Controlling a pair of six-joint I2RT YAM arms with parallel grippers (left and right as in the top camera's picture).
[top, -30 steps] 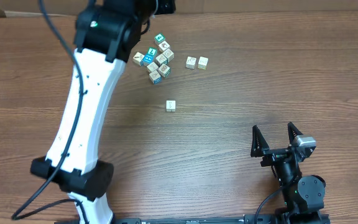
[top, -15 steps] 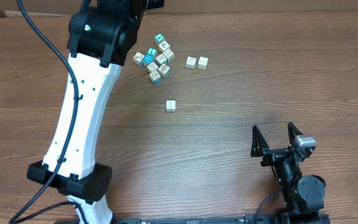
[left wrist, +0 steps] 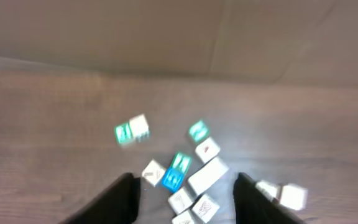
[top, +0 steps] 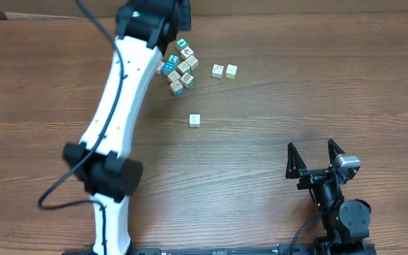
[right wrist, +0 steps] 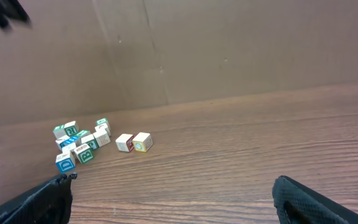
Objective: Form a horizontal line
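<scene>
Row of two pale cubes [top: 224,71] lies almost touching on the table [top: 296,92], just right of a loose cluster of teal-and-white cubes [top: 179,67]. A single cube [top: 195,120] sits apart from both. Left end effector [left wrist: 185,190] hovers over the cluster, fingers partly spread, holding nothing. Right end effector [top: 316,157] stands wide and empty, well apart from the cubes.

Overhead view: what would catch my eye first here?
The long white left arm stretches to a jumble of small lettered cubes at the far side. Two cubes sit side by side just right of it, one lone cube nearer. The right arm's fingers stand open.
</scene>
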